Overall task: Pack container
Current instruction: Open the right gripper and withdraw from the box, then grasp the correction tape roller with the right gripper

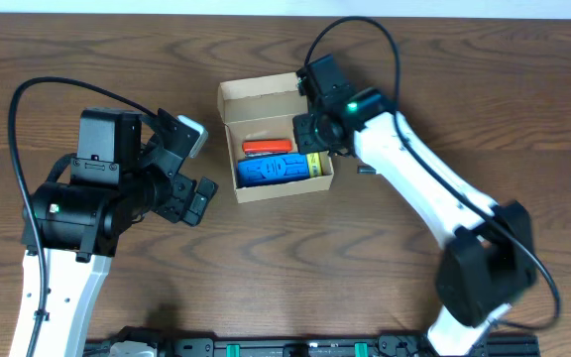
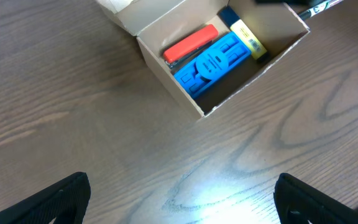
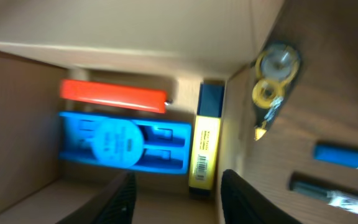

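Observation:
The container (image 1: 256, 99) is a small tan cardboard box in the middle of the table, with its flap lid open toward the far side. Inside lie a red item (image 1: 266, 148), a blue item (image 1: 274, 170) and a yellow-and-dark marker (image 1: 315, 164). My right gripper (image 1: 312, 132) is open and empty, hovering over the box's right end; in its wrist view (image 3: 182, 202) the marker (image 3: 207, 146) lies just ahead between the fingers. My left gripper (image 1: 198, 171) is open and empty to the left of the box, apart from it, and its fingers (image 2: 182, 199) frame bare wood before the box (image 2: 272, 28).
Outside the box's right wall, the right wrist view shows a yellowish ringed object (image 3: 272, 71), a blue pen (image 3: 344, 155) and a dark pen (image 3: 328, 193) on the wood. In the overhead view my right arm mostly hides them.

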{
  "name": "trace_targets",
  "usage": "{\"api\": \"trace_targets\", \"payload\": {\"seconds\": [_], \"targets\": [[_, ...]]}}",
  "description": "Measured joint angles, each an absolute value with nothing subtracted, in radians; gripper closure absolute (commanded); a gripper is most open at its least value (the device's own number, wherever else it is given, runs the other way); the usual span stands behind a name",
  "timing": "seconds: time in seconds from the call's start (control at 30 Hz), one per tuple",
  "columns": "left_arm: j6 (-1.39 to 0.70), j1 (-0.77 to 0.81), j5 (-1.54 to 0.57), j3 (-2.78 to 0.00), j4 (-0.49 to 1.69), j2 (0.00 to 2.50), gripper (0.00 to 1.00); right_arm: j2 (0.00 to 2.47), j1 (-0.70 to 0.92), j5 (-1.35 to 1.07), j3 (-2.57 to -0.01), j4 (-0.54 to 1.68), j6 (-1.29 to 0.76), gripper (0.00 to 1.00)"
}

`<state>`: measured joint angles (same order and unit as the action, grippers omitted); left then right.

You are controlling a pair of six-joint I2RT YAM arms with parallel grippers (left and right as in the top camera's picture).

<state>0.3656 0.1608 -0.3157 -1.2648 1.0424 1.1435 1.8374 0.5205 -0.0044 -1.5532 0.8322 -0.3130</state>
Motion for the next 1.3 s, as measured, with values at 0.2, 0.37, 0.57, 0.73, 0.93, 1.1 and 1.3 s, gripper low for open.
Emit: {"api": "trace_targets", "payload": {"seconds": [0.2, 0.37, 0.57, 0.73, 0.93, 1.1, 1.3], "targets": [[0.366, 0.161, -0.316, -1.265, 1.042, 1.143, 0.05, 1.585, 0.485, 0.022, -1.554, 0.828, -0.165, 0.47], [0.366, 0.160, -0.316, -1.265, 1.042, 1.143, 0.05, 1.487, 0.420, 0.052, -1.558, 0.860, -0.093, 0.47], [0.366, 0.161, -0.316, -1.265, 1.042, 1.143, 0.05, 1.542, 0.316, 0.073, -1.556, 0.882, -0.073, 0.49], [0.366, 0.161, -0.316, -1.265, 1.042, 1.143, 0.05, 1.648, 0.296, 0.082, -1.552, 0.879, -0.072, 0.46], [0.366, 0.161, -0.316, -1.265, 1.042, 1.143, 0.05, 1.838, 0.296, 0.076, -1.546, 0.830, -0.079, 0.44], [0.366, 0.161, -0.316, -1.265, 1.042, 1.143, 0.05, 1.958, 0.297, 0.043, -1.541, 0.765, -0.088, 0.44], [0.366, 0.160, -0.316, -1.265, 1.042, 1.143, 0.05, 2.029, 0.310, 0.011, -1.541, 0.695, -0.107, 0.36]]}}
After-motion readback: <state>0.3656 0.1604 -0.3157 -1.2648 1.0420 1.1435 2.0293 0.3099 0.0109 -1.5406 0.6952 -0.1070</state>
